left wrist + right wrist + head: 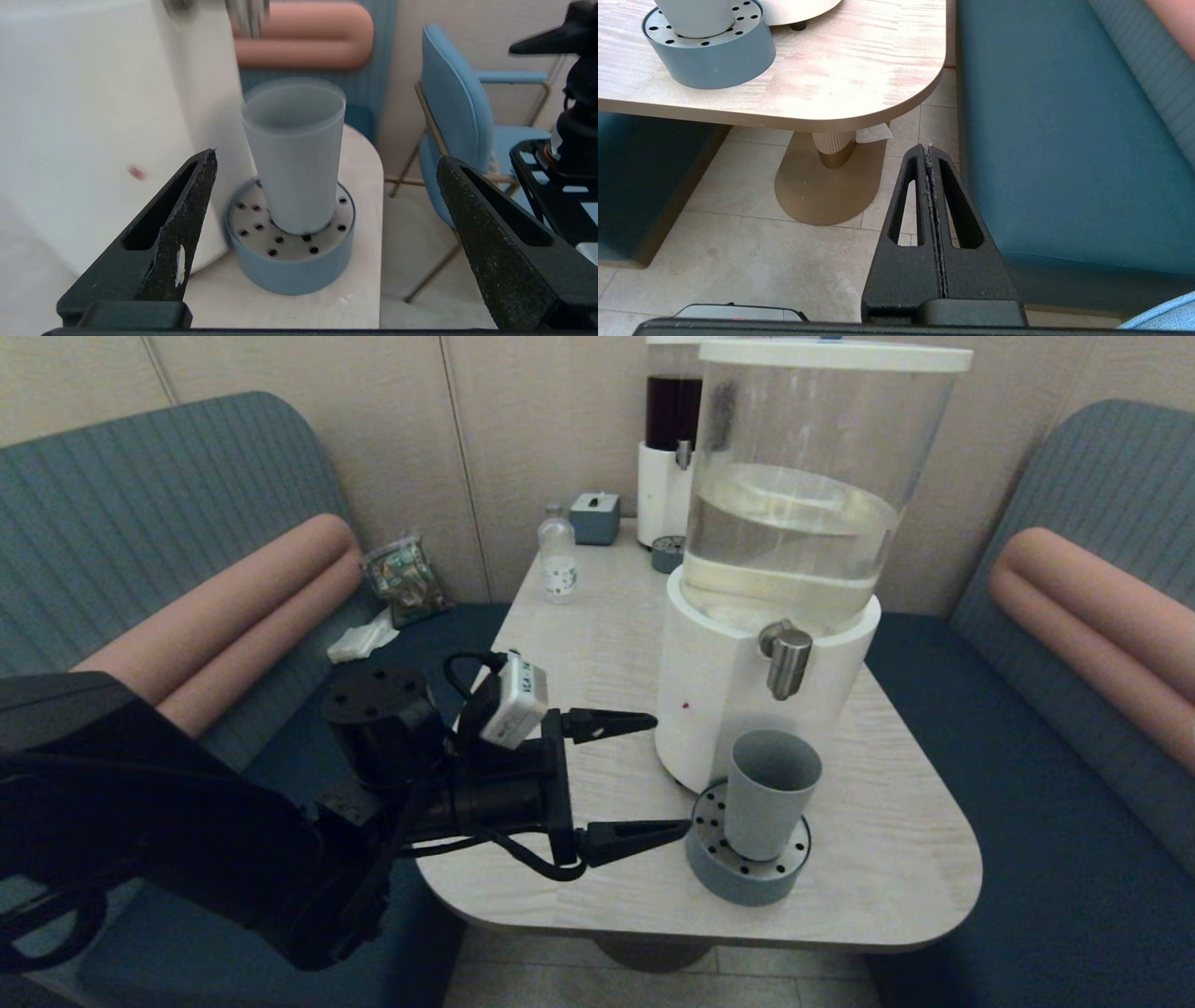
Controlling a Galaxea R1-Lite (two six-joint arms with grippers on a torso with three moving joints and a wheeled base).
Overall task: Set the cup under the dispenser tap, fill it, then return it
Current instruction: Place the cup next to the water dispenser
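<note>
The grey-blue cup stands upright on the round perforated tray, just below the metal dispenser tap of the big white-based dispenser. My left gripper is open a short way to the cup's left, its fingers wide apart and touching nothing. Seen from the left wrist, the cup lies ahead between the spread fingers, gripper. My right gripper is shut and empty, parked low beside the table over the floor; it does not show in the head view.
A small clear bottle, a grey box and a dark-liquid dispenser stand at the table's far end. Teal benches with pink bolsters flank the table. A blue chair stands beyond the table edge.
</note>
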